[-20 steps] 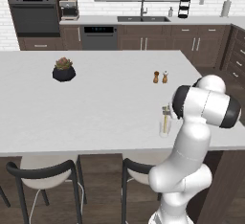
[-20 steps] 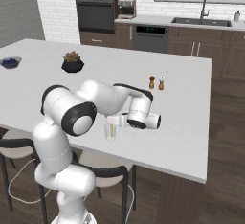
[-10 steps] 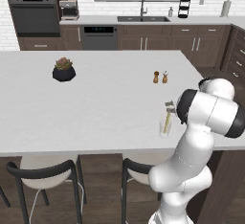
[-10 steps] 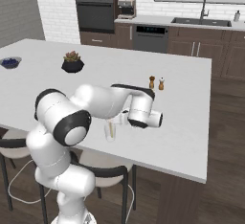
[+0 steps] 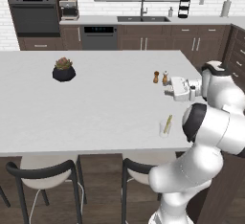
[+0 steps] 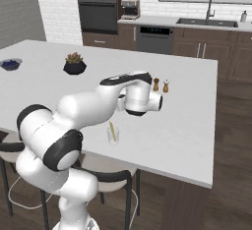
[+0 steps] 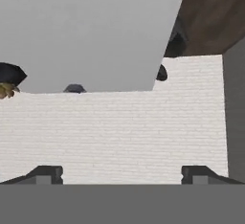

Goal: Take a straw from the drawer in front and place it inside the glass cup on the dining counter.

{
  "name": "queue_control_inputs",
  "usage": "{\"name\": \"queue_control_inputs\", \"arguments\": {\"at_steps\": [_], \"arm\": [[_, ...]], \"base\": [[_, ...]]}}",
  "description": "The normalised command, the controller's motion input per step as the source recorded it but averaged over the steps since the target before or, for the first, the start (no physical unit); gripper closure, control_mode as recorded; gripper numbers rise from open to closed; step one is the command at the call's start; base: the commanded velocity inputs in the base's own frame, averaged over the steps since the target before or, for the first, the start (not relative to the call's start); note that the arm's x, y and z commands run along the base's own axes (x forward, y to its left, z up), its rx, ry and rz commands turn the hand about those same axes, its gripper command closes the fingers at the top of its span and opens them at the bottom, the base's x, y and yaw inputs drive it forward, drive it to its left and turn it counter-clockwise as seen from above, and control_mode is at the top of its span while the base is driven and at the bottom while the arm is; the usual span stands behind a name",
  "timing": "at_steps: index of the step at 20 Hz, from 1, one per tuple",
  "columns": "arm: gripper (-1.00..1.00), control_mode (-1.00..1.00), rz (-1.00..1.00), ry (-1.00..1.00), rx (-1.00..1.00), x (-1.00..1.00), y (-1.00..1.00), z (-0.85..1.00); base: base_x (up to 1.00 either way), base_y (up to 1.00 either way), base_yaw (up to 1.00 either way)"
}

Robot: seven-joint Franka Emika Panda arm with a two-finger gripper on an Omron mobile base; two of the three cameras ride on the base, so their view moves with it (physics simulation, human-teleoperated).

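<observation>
on the white surface [image 5: 95,108], the straw [image 5: 168,124] now leans inside the glass cup [image 5: 164,130], free of any grip. to its right the claw [image 5: 168,87], spread wide and empty, has lifted away, so placing looks done.

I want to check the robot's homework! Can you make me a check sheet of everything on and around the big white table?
Surface: dining counter, white, wide.
Job's things: straw leaning inside the glass cup, near the counter's front edge.
Clutter: potted plant; two brown shakers; dark bowl at the far end.
Grippers: gripper open, holding nothing, lifted away from the cup.
Cables: none seen.
Surroundings: stools, oven, sink, dark wood cabinets.
</observation>
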Motion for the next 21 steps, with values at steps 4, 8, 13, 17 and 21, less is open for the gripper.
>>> {"name": "queue_control_inputs", "arguments": {"at_steps": [4,8,13,17,21], "arm": [[-1.0,-1.0,0.0,-0.33,-0.38,-0.5,0.64,0.41],[-1.0,-1.0,0.0,-0.38,-0.59,-0.8,0.81,0.23],[-1.0,-1.0,0.0,-0.26,-0.61,-0.75,0.72,0.34],[-1.0,-1.0,0.0,-0.03,-0.52,-0.53,0.72,0.31],[-1.0,-1.0,0.0,0.0,-0.49,-0.53,0.82,0.13]], "base": [[0.0,0.0,0.0],[0.0,0.0,0.0],[0.0,0.0,0.0],[0.0,0.0,0.0],[0.0,0.0,0.0]]}}
